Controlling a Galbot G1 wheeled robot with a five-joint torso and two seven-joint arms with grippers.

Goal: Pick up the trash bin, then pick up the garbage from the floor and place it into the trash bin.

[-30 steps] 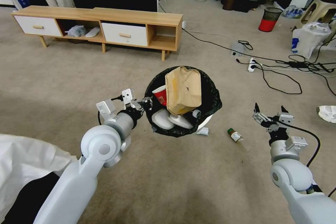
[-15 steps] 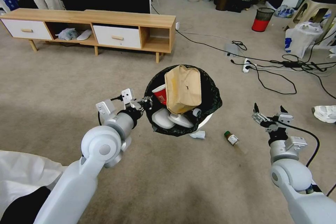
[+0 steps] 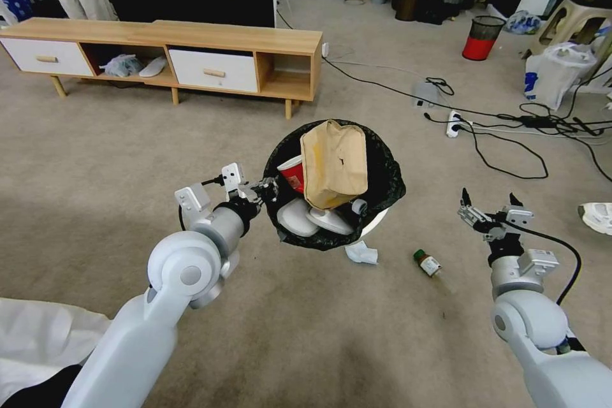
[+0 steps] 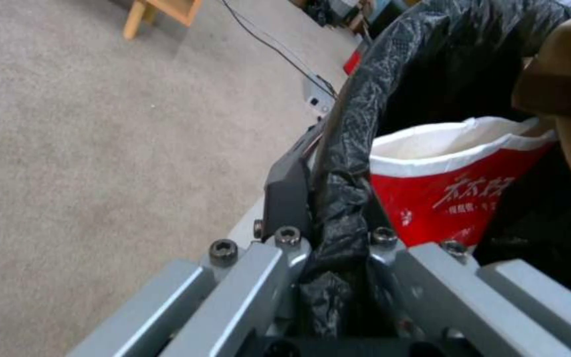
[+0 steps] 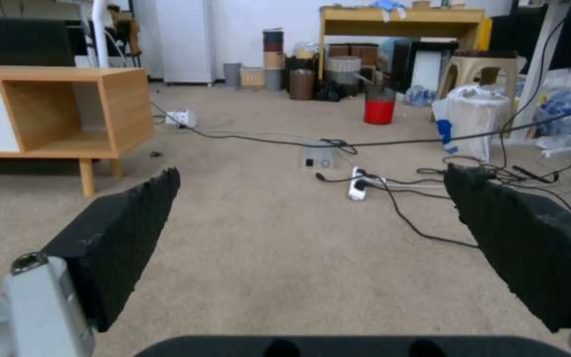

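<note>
Holding trash bin (image 3: 382, 172), paper bag (image 3: 334, 164), cup (image 3: 292, 173) inside

Right gripper (image 5: 312, 233) over beige carpet (image 5: 285, 258)
Its black ridged fingers (image 5: 124, 233) spread wide; a white power strip (image 5: 356, 188) lies ahead.

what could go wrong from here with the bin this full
The left gripper grips the bin only by a pinch of its bag-covered rim, so it could slip or tilt. The paper bag stands well above the rim and might topple out. The open right gripper is off to the side of the bottle and tissue on the carpet; a reach could nudge the bottle rolling.
</note>
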